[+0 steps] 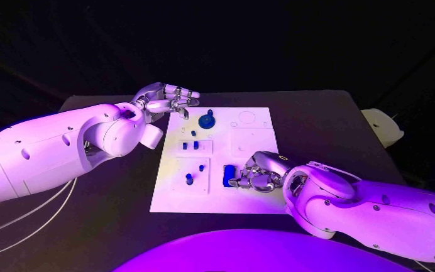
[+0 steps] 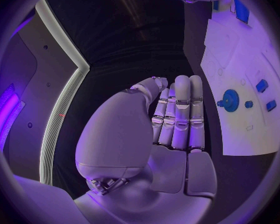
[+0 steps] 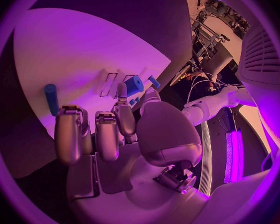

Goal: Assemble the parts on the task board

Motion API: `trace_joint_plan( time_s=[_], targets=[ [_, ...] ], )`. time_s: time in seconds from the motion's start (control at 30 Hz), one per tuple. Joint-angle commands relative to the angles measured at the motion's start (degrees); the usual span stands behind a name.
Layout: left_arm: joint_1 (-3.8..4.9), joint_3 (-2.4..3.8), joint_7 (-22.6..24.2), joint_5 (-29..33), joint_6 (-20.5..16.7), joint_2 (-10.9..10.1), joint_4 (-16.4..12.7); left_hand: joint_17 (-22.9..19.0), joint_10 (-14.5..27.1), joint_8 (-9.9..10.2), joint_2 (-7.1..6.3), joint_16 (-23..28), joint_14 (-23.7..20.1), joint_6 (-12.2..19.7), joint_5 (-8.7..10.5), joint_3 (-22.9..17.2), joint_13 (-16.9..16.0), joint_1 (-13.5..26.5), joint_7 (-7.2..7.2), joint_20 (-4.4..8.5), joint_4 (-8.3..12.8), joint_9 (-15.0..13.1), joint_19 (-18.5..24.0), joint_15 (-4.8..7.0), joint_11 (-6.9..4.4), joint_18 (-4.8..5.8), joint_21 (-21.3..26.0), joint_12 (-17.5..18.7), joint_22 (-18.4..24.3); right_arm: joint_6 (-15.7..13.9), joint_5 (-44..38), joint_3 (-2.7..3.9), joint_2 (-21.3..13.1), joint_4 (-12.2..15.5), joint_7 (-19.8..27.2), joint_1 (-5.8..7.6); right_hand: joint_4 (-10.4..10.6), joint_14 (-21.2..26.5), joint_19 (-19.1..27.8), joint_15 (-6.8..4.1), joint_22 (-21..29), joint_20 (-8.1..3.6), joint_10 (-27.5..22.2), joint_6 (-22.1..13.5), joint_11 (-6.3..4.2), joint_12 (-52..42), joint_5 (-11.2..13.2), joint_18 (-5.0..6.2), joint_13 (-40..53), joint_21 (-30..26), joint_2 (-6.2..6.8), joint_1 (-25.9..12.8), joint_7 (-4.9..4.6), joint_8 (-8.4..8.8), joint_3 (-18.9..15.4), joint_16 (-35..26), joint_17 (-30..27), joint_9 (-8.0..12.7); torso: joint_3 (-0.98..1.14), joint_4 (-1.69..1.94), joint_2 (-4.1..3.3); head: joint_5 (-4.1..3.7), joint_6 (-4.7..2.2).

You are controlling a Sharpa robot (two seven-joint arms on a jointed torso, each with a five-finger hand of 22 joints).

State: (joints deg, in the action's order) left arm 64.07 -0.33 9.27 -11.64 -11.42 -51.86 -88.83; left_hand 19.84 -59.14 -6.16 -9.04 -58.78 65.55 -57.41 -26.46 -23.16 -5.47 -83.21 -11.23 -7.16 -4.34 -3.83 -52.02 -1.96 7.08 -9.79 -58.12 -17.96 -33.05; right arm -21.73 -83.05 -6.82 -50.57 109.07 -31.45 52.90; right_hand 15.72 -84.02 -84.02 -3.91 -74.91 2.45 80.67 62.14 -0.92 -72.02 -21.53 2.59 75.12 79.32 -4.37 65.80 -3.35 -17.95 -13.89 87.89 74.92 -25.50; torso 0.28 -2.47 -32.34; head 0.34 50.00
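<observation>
The right robot hand [image 1: 254, 173] hovers over the task board [image 1: 256, 135], fingers apart, nothing held — a blue block [image 1: 229, 173] just beside its fingertips. The left robot hand [image 1: 170, 100] hovers empty at the far corner.

A robotics lab: a black table [image 1: 317, 121] under coloured light, with metal equipment racks [image 3: 209, 35] and cabling behind.

Matt white task board [image 1: 249, 135]; glossy metal fingers [image 2: 180, 117].
</observation>
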Motion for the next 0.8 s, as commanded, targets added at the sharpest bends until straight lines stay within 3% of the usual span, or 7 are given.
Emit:
trace_joint_plan(
  time_s=[0.03, 0.5, 0.8],
  targets=[
    [0.01, 0.03, 0.2, 0.28, 1.0, 0.17, 0.0, -0.06, 0.56, -0.05, 0.13, 0.31, -0.18, 0.43, 0.15, 0.26, -0.09, 0.3, -0.11, -0.1, 0.14, 0.04, 0.34, -0.21, 0.03, -0.86, 0.38, -0.11, 0.05, 2.13, -1.32, 0.0, 0.1, -0.2, 0.39, -0.05, -0.4, -5.08, -2.49, -0.43, -12.43, -0.37, 0.36, -0.18, 0.02, -0.44, -0.29, -0.57, 0.85, 0.24, -0.02, 0.79, 0.21, -0.32, 0.02, 0.12, 10.84, -0.11, 0.04, 0.07, -0.02, 0.18, 0.0],
    [0.0, 0.03, 0.09, 0.28, 0.99, 0.23, -0.01, -0.06, 0.56, -0.05, 0.13, 0.31, -0.18, 0.43, 0.15, 0.26, -0.09, 0.3, -0.11, -0.1, 0.14, 0.04, 0.34, -0.21, 0.03, -0.86, 0.38, -0.11, 0.05, 2.76, -1.42, 0.0, 1.99, -2.83, -1.27, -0.02, 0.6, -5.1, -2.55, -0.49, -12.47, -0.42, 0.59, -0.05, -0.05, -0.69, -0.12, -0.6, 1.17, 0.41, -1.52, 1.02, 0.29, -0.5, 0.19, 0.14, 10.88, -0.39, -0.01, 0.08, -0.09, 0.18, 0.0],
    [-0.01, 0.02, 0.14, 0.28, 1.0, -0.06, 0.15, -0.08, 0.62, -0.08, 0.16, 0.33, -0.17, 0.46, 0.14, 0.21, -0.09, 0.18, -0.13, -0.1, 0.22, 0.02, 0.29, -0.21, 0.04, -0.87, 0.4, -0.2, 0.09, 2.76, -2.08, 0.0, 1.74, -3.15, -1.56, 0.01, 0.59, -5.09, -2.52, -0.5, -12.44, -0.43, 0.58, -0.06, -0.06, -0.65, -0.15, -0.58, 1.14, 0.31, -1.63, 1.15, 0.3, -0.51, 0.24, 0.13, 10.85, -0.42, 0.06, 0.04, 0.0, 0.33, 0.0]
  ],
)
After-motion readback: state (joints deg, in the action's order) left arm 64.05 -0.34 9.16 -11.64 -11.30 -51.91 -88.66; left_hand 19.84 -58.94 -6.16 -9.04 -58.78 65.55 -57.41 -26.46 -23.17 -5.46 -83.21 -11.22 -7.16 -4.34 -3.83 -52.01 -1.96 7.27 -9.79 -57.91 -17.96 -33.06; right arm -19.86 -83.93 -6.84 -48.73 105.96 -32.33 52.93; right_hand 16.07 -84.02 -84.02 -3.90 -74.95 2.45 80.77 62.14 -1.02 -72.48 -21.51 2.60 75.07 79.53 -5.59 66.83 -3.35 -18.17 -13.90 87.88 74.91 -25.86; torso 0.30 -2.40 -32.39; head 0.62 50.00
